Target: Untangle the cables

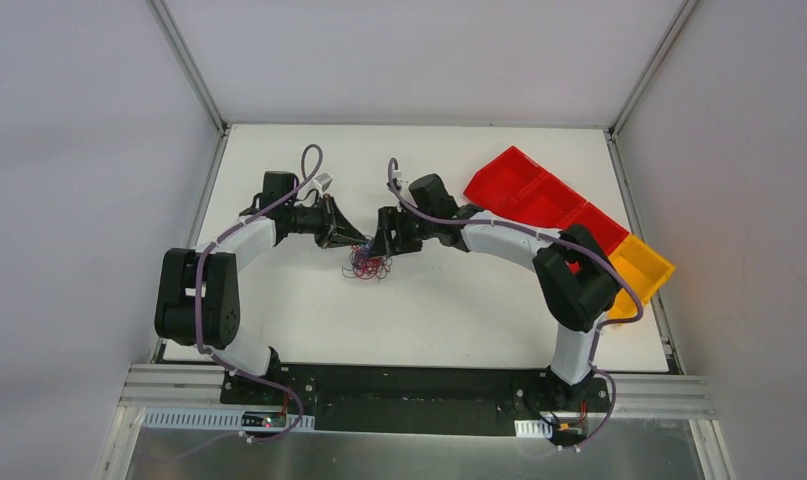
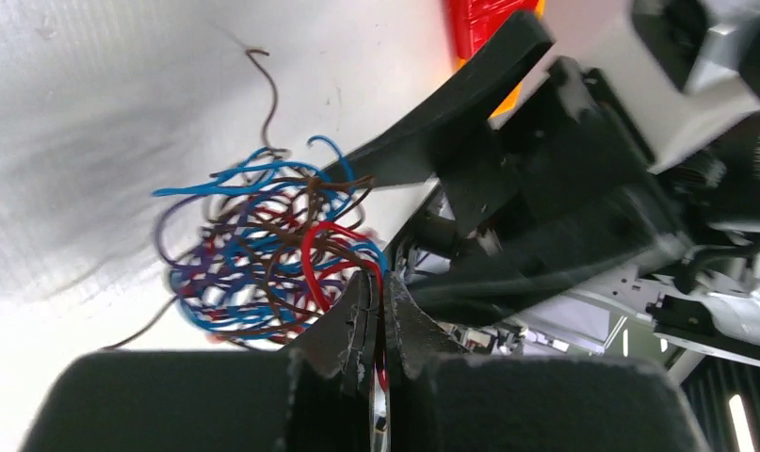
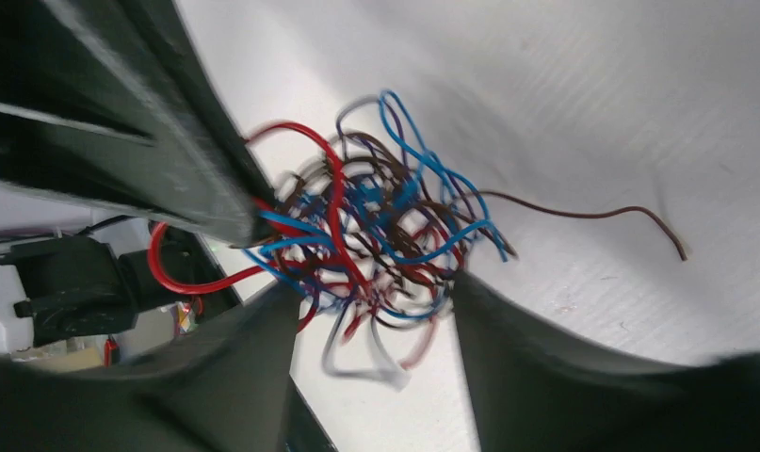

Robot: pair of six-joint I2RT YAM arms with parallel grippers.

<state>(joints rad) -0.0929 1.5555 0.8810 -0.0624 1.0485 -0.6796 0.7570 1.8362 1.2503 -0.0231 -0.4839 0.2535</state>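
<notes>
Cables (image 1: 367,265) bunch tangled on white table (image 1: 309,320) inside grey walls (image 1: 79,100), left jaws pinching a red strand, right jaws spread.

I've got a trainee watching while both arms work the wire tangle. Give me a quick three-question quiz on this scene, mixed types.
1. True or false: the right gripper is shut tight on the wire tangle.
2. Which single strand trails out of the tangle across the table? A red, B blue, C brown.
3. Fill in: the bin at the near end of the row of red bins is ___.

Key:
1. False. Its fingers stand apart with the tangle between them.
2. C, the brown strand.
3. Yellow: the yellow bin.
</notes>
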